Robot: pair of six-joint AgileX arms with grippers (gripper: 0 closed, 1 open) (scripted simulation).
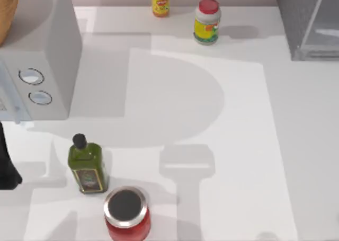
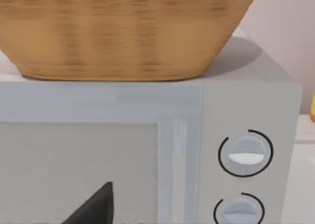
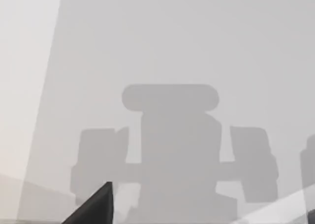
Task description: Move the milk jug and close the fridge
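Observation:
The fridge [image 1: 310, 24] stands at the table's far right corner, a grey box with a speckled dark side and a pale glassy panel in a light frame. The milk jug is out of view. My left arm [image 1: 6, 164] is a dark shape at the left edge of the table, in front of the white appliance. Its wrist view faces that appliance's front from close by. The right wrist view looks down on the bare white table [image 3: 197, 47], where an arm's shadow falls.
A white appliance with two round dials [image 1: 47, 66] fills the far left, with a wicker basket [image 2: 123, 32] on top. A green bottle [image 1: 87, 164] and a red jar [image 1: 127, 214] stand front left. An orange bottle [image 1: 160, 1] and a yellow-labelled, red-lidded jar [image 1: 207, 21] stand at the back.

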